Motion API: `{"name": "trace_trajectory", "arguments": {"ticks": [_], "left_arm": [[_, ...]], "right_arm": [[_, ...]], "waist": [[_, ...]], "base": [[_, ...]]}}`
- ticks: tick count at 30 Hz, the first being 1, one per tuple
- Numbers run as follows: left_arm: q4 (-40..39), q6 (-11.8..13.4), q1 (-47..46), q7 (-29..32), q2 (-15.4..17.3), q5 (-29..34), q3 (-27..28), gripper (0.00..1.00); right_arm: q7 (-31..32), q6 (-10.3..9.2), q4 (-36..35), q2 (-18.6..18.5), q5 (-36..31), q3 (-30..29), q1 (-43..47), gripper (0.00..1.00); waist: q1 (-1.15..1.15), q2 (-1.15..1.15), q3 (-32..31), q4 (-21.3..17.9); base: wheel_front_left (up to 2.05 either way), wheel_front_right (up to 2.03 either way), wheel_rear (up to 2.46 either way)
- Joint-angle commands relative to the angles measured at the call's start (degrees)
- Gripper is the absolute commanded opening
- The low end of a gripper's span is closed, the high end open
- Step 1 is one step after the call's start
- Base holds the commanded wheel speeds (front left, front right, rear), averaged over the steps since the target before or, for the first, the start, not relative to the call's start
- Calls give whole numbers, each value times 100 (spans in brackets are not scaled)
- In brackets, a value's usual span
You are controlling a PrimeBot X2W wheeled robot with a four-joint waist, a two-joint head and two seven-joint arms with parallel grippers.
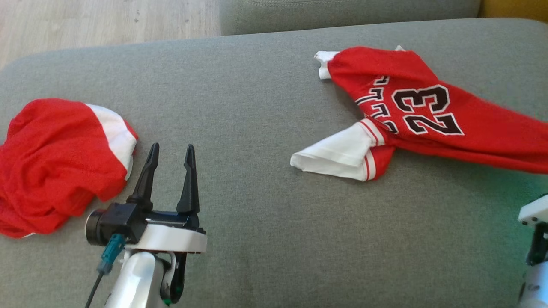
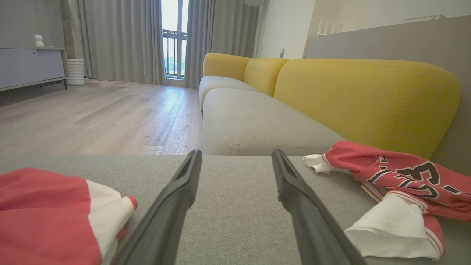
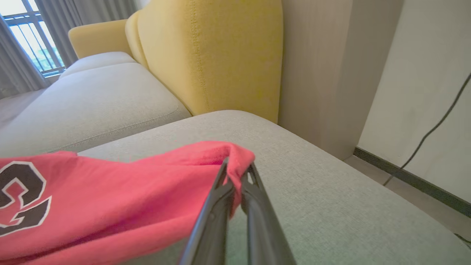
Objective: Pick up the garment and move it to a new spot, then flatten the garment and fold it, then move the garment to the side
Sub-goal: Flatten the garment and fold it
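The red jersey [image 1: 424, 111] lies stretched over the right side of the grey cushion [image 1: 257, 239], number up, with one white sleeve [image 1: 334, 156] splayed toward the cushion's middle. The right pincer [image 3: 238, 164] is clamped on a fold of the jersey's red edge near the cushion's right end, where the cloth rises in a small ridge. The left pincer [image 1: 171, 148] hovers over the cushion's left part, fingers spread and empty, just beside a second, bunched red garment [image 1: 60, 162] at the cushion's left end.

This looks like the grasping step. A one-point pinch will likely trail the rest of the jersey, so lift until the sleeves clear the cushion. Travel slowly so the thin fold does not slip. Set it down on the bare middle of the cushion, apart from the bunched garment, where both pincers can reach to flatten it.
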Motion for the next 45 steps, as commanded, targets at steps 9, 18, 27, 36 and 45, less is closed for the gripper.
{"name": "trace_trajectory", "arguments": {"ticks": [9,18,27,36,45], "left_arm": [[-126,-33,13,-46,8,32,185,100],[-182,-22,135,-46,6,-1,174,100],[-183,-7,248,-46,5,-41,62,100],[-165,13,155,-46,5,-98,-78,100],[-100,54,-21,-46,5,-242,-288,100]], "right_arm": [[-173,44,-132,-23,135,646,-113,100],[-249,44,-931,-23,1633,2745,768,100],[-251,44,-1200,-23,2281,3893,1481,100],[197,44,-1165,-23,3002,4767,1123,100],[882,44,-422,-23,3837,5167,415,100]], "waist": [[0,0,-160,-20],[0,0,-339,-28],[0,0,-418,20],[0,0,-229,214],[0,0,62,624]], "base": [[0,0,0],[0,0,0],[0,0,0],[0,0,0],[0,0,0]]}}
